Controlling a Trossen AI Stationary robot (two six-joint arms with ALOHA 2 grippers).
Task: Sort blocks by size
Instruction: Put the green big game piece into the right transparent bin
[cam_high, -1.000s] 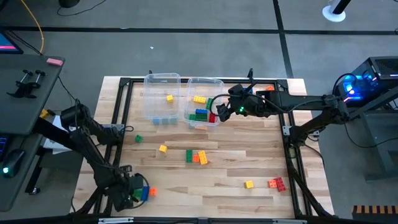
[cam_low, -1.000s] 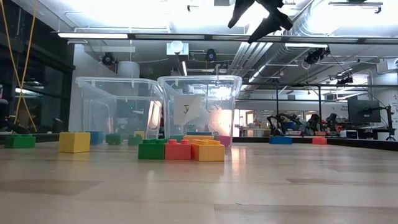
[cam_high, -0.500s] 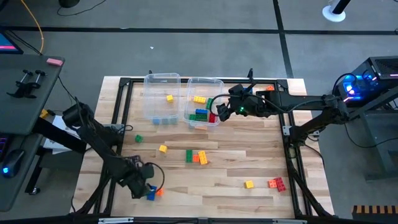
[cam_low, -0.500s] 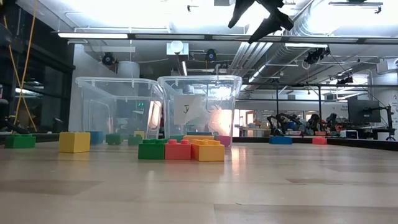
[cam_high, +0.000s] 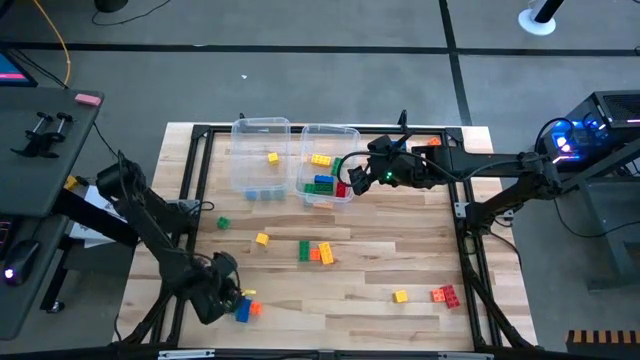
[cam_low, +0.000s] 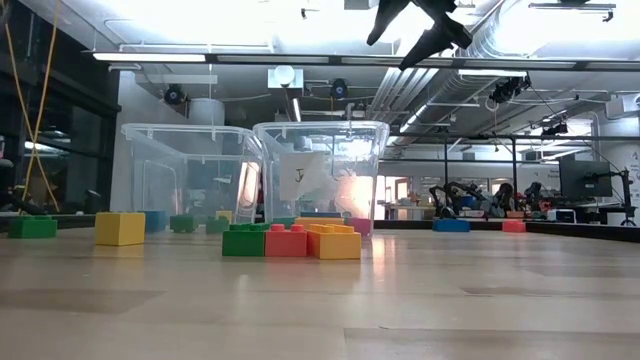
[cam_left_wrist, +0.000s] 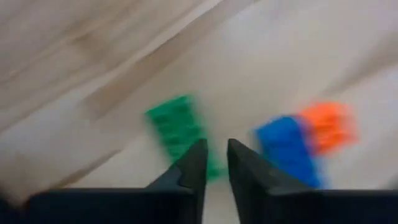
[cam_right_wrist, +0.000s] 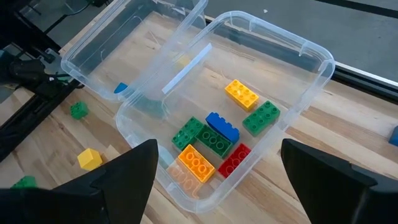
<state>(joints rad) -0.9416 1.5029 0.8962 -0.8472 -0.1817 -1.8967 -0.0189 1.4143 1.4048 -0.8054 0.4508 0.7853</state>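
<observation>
The left hand, fingers nearly closed and empty, hung over a green block; descending that narrow, it might knock the block aside. The right hand gaped wide above the bin.

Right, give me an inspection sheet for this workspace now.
Surface: pale wooden tabletop, black frame.
Job's things: long studded plastic bricks in right clear plastic bin; small ones in left clear plastic bin; loose bricks across the table.
Clutter: nothing seen.
Hands: left hand nearly shut, empty, low over green brick and blue brick; right hand open beside right bin.
Cables: yellow cable on floor.
Surroundings: grey side desk.
</observation>
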